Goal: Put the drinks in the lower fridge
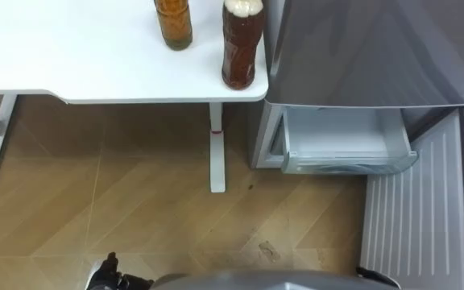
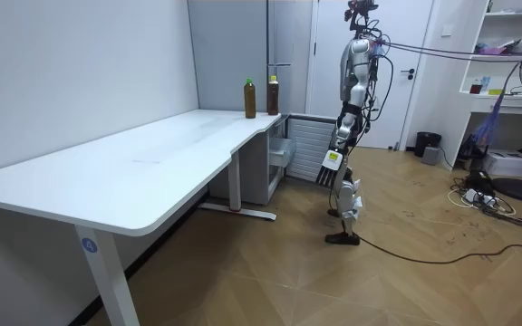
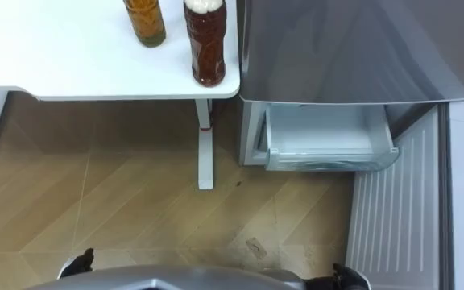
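— Drinks: seen whole?
— No. Lost the caps of both to the top edge of the eye views. Made out the amber drink bottle (image 1: 173, 24) and, near it but not touching, the dark brown drink bottle (image 1: 242, 48), paler toward the neck.
— Placed where?
— Stood upright on the white desk (image 1: 71, 56), by its right front corner, with the dark one nearer the grey fridge (image 1: 377, 48). Not in the fridge yet.
— And lower down?
— Found the white lower drawer (image 1: 345, 138) pulled out, with its back part hidden beneath the fridge's grey upper front. Saw the lower door (image 1: 417, 217) swung wide, ribbed inside, clipped by the bottom and right edges.
— Hands?
— Caught mere slivers at the bottom edge: left hand (image 1: 107, 278), right hand (image 3: 346, 279). Couldn't tell whether spread, pressed together or curled. Touched neither bottle; hung well apart from both.
— Stance?
— Stood upright on the wood floor (image 2: 288, 272) before the open fridge, at the desk's far end in the room view, with arms hanging down. Looked too small there to read the fingers.
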